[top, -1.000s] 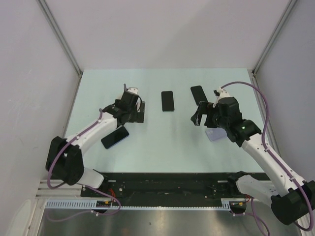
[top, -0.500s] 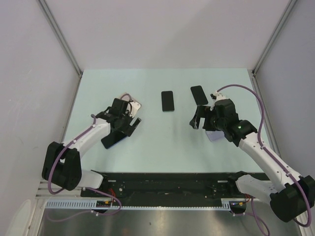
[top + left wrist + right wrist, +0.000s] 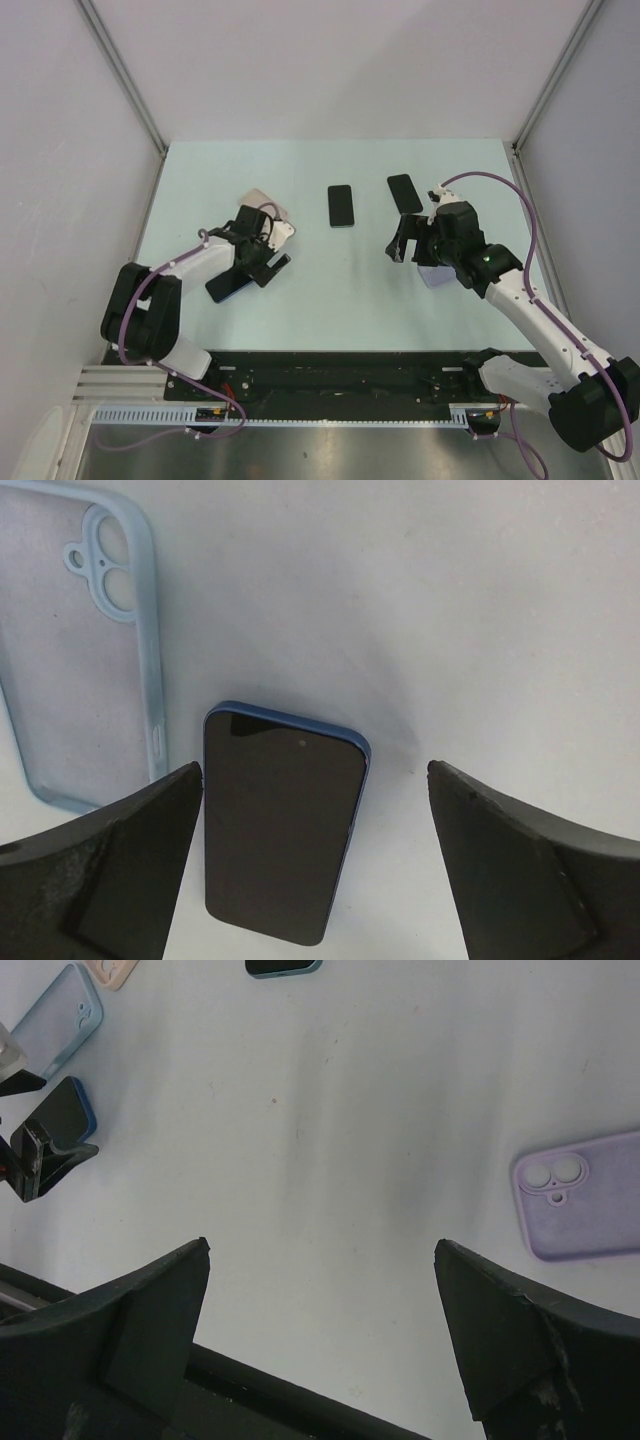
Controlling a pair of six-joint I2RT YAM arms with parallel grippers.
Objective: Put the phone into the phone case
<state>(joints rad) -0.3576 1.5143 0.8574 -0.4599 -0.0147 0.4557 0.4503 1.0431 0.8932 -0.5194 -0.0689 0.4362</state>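
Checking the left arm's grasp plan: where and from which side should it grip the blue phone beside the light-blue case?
Likely across its two long edges, mid-length, from straight above. The blue phone lies flat, screen up, so only its thin sides offer purchase; the open left pincer hangs over it, a finger each side.

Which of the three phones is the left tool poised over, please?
The blue-edged phone beside the light-blue case; the wrist view shows it framed by the open left tool. The other two phones lie farther back.
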